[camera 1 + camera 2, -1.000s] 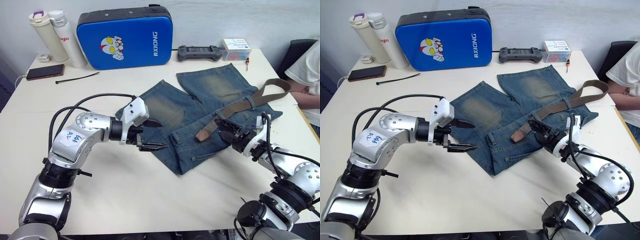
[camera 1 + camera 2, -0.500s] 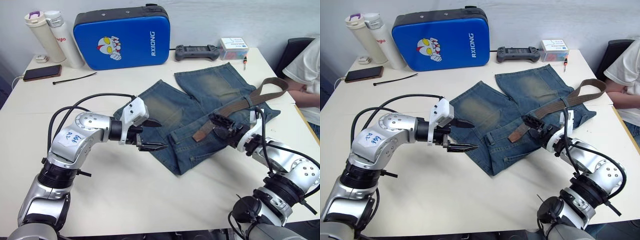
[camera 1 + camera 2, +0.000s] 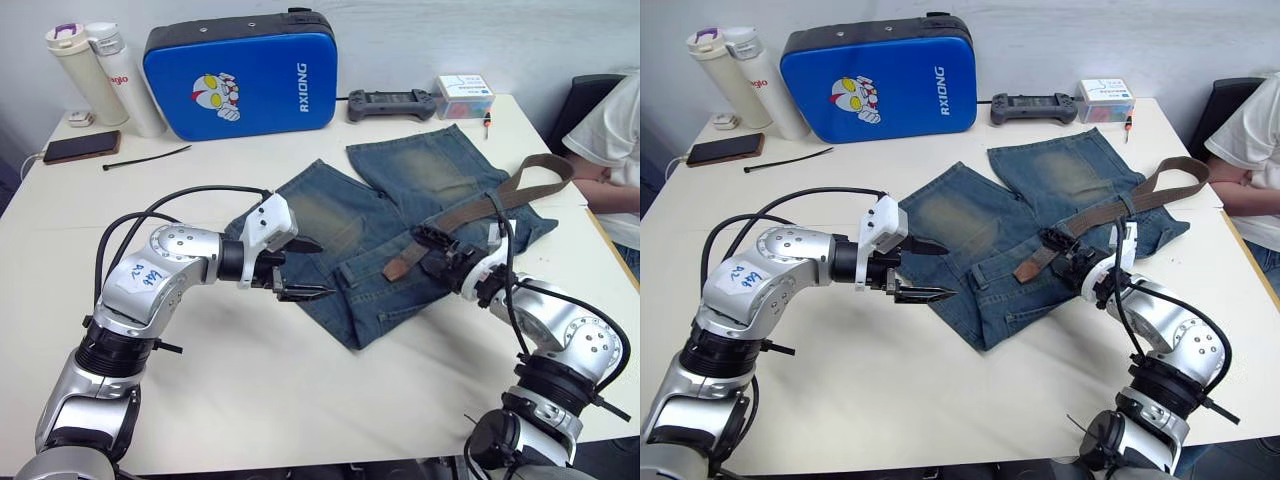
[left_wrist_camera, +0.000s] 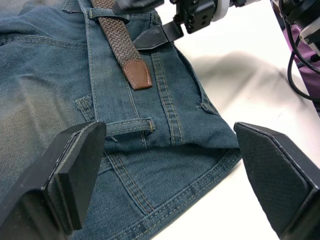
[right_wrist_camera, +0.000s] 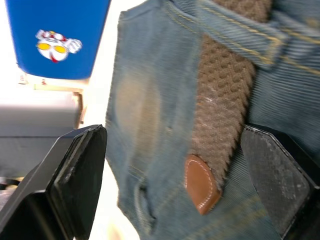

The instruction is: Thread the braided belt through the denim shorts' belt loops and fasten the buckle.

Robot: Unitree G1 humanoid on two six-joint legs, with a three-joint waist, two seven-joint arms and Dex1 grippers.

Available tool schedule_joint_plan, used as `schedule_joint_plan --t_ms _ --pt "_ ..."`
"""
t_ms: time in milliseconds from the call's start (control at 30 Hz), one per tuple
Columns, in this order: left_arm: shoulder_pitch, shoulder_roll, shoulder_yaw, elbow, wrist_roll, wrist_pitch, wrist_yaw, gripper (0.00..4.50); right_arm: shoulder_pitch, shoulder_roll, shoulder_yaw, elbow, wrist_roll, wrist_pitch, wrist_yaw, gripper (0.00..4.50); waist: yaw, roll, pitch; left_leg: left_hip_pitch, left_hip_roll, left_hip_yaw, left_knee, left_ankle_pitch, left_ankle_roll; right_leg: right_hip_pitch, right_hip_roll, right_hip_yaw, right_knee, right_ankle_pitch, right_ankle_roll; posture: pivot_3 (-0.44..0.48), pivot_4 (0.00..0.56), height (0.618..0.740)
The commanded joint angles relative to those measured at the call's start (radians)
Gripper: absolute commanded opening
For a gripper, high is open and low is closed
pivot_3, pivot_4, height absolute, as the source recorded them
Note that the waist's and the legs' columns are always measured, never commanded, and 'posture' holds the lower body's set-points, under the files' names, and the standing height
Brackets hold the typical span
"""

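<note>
Lying on the counter (image 3: 300, 400), the denim shorts (image 3: 400, 215) carry the braided belt (image 3: 470, 215) through one loop, while the right gripper (image 4: 165, 36), fingers wide apart and empty, nears its tan tip to pull, and the left gripper (image 3: 300, 268) waits open.

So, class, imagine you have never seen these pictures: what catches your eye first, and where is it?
First the denim shorts spread across the middle of the table, with the braided belt lying along the waistband, its tan tip pointing at the next belt loop. Next the two open claws: the left claw over the shorts' left edge, the right claw beside the belt's tip. Behind stands a bright blue case.
</note>
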Motion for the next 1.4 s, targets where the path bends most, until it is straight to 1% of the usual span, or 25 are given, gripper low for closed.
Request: schedule_joint_plan --t_ms 33,167,333,367,433,533,667,700,833,1000,1167,1233,1333,1400 --pt "-0.002 0.014 0.022 -0.034 -0.001 -0.010 0.003 4.50 0.022 -0.039 0.061 -0.027 0.112 -0.088 -0.013 4.41 0.001 0.000 0.000 0.000 0.000 0.000 0.000 0.000 0.000 0.000 0.000 0.000 0.000 0.000 0.000 0.000 0.150 0.740" --pt "-0.007 0.014 0.020 -0.031 -0.002 -0.010 0.004 4.50 0.041 -0.066 0.134 0.009 0.079 -0.141 0.018 4.41 0.001 0.000 0.000 0.000 0.000 0.000 0.000 0.000 0.000 0.000 0.000 0.000 -0.001 0.000 0.000 0.000 0.150 0.740" --pt "-0.013 0.011 0.018 -0.026 -0.001 -0.012 0.005 4.50 0.057 -0.075 0.192 0.052 0.038 -0.210 0.060 4.41 0.000 0.000 0.000 0.000 0.000 0.000 -0.001 0.000 0.000 0.000 0.000 0.000 -0.002 0.000 0.000 0.000 0.150 0.740" --pt "-0.013 0.012 0.017 -0.027 0.000 -0.013 0.004 4.50 0.061 -0.070 0.199 0.059 0.033 -0.227 0.065 4.20 0.000 0.000 0.000 0.000 0.000 0.000 -0.001 0.000 0.000 0.000 0.000 0.000 -0.002 0.000 0.000 0.000 0.150 0.740" --pt "-0.013 0.014 0.018 -0.028 0.001 -0.012 0.004 4.50 0.069 -0.062 0.207 0.069 0.019 -0.259 0.073 3.63 0.002 0.000 0.000 0.000 0.000 0.000 -0.001 0.000 0.000 0.000 0.000 0.000 -0.002 0.000 0.000 0.000 0.150 0.740" --pt "-0.009 0.017 0.022 -0.037 -0.006 -0.011 -0.001 4.50 0.079 -0.055 0.203 0.086 -0.008 -0.314 0.078 2.19 0.002 0.000 0.000 0.000 0.000 0.000 -0.001 0.000 0.000 0.000 0.000 0.000 -0.002 0.000 0.000 0.000 0.150 0.740" --pt "-0.005 0.016 0.020 -0.042 -0.009 -0.009 0.000 4.50 0.086 -0.043 0.197 0.070 0.022 -0.352 0.086 0.22 0.002 0.000 0.000 0.000 0.000 0.000 -0.001 0.000 0.000 0.000 0.000 0.000 -0.002 0.000 0.000 0.000 0.150 0.740" --pt "-0.007 0.013 0.019 -0.039 -0.008 -0.009 0.001 4.50 0.089 -0.040 0.203 0.055 0.033 -0.355 0.085 0.01 0.002 0.000 0.000 0.000 0.000 0.000 -0.001 0.000 0.000 0.000 0.000 0.000 -0.003 0.000 0.000 0.000 0.150 0.740" --pt "-0.014 0.010 0.017 -0.030 -0.006 -0.011 0.000 4.50 0.092 -0.012 0.237 -0.004 0.086 -0.372 0.063 0.01 0.002 0.000 0.000 0.000 0.000 -0.001 -0.001 0.000 0.000 0.001 0.000 -0.001 -0.003 0.000 0.000 0.000 0.150 0.740" --pt "-0.016 0.013 0.016 -0.024 -0.004 -0.015 -0.005 4.50 0.108 0.047 0.338 -0.116 0.105 -0.396 0.004 0.01 -0.005 0.000 0.000 0.000 0.001 0.000 -0.004 0.000 0.000 0.000 0.000 0.000 -0.003 0.000 0.000 0.000 0.150 0.740" --pt "-0.021 0.007 0.010 -0.025 -0.002 -0.013 -0.002 4.50 0.138 0.133 0.434 -0.162 0.130 -0.439 -0.037 0.01 -0.005 0.000 0.000 0.001 0.001 -0.001 -0.006 0.000 0.000 0.000 0.000 0.000 -0.004 0.000 0.000 0.000 0.150 0.740" --pt "-0.022 0.007 0.009 -0.026 -0.003 -0.012 -0.004 4.50 0.148 0.162 0.483 -0.186 0.170 -0.441 -0.066 0.01 -0.007 0.000 0.000 0.000 0.001 -0.001 -0.006 0.000 0.000 -0.001 0.000 0.000 -0.004 0.000 0.000 0.000 0.150 0.740" --pt "-0.021 0.011 0.011 -0.027 -0.004 -0.012 -0.006 4.50 0.160 0.165 0.521 -0.218 0.193 -0.450 -0.079 0.01 -0.008 0.000 0.000 0.000 0.001 -0.001 -0.006 0.000 0.000 -0.001 0.000 0.000 -0.005 0.000 0.000 0.000 0.150 0.740" --pt "-0.018 0.014 0.012 -0.029 -0.004 -0.010 -0.007 4.50 0.165 0.160 0.522 -0.227 0.187 -0.476 -0.074 0.01 -0.006 0.000 0.000 0.000 0.001 -0.001 -0.006 0.000 0.000 -0.001 0.000 0.000 -0.005 0.000 0.000 0.000 0.150 0.740"
